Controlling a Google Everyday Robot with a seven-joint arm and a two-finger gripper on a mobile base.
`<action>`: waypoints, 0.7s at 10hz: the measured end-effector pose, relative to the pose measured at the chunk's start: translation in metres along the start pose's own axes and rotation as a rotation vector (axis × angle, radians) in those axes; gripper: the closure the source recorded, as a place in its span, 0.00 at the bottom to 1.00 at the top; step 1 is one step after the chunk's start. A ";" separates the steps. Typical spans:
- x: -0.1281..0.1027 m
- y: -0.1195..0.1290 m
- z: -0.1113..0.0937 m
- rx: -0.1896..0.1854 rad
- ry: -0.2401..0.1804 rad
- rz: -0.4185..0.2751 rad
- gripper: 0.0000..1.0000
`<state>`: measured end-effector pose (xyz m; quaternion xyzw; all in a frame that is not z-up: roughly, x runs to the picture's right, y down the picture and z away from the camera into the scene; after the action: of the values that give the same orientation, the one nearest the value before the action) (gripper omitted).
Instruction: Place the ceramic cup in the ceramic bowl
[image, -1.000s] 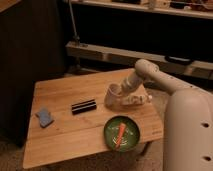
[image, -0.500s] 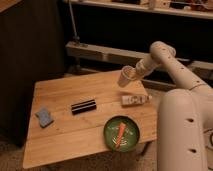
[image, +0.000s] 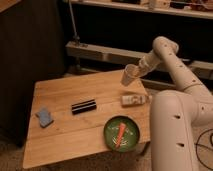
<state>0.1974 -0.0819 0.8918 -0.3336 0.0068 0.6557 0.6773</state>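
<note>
The ceramic cup (image: 129, 76) is a small pale beige tumbler, held tilted in the air above the back right part of the wooden table (image: 65, 127). My gripper (image: 136, 73) is shut on the ceramic cup, at the end of the white arm reaching in from the right. The ceramic bowl (image: 121, 133) is a shallow dark green dish near the table's front right edge, with an orange and pale object inside. The cup is well above and behind the bowl.
A clear plastic bottle (image: 134, 100) lies on its side at the table's right edge. A black rectangular bar (image: 83, 106) lies mid-table. A blue sponge-like object (image: 44, 117) sits at the left. My white base (image: 172, 135) stands to the right. Dark shelving is behind.
The gripper lifted the cup from the table surface a second ago and has held it raised. In the last half second it has barely moved.
</note>
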 end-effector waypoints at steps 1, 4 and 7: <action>0.000 0.000 0.000 0.000 0.001 0.000 1.00; 0.000 -0.001 0.001 0.001 0.001 0.001 1.00; 0.016 0.017 -0.002 0.022 0.037 -0.052 1.00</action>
<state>0.1855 -0.0698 0.8750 -0.3382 0.0178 0.6315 0.6975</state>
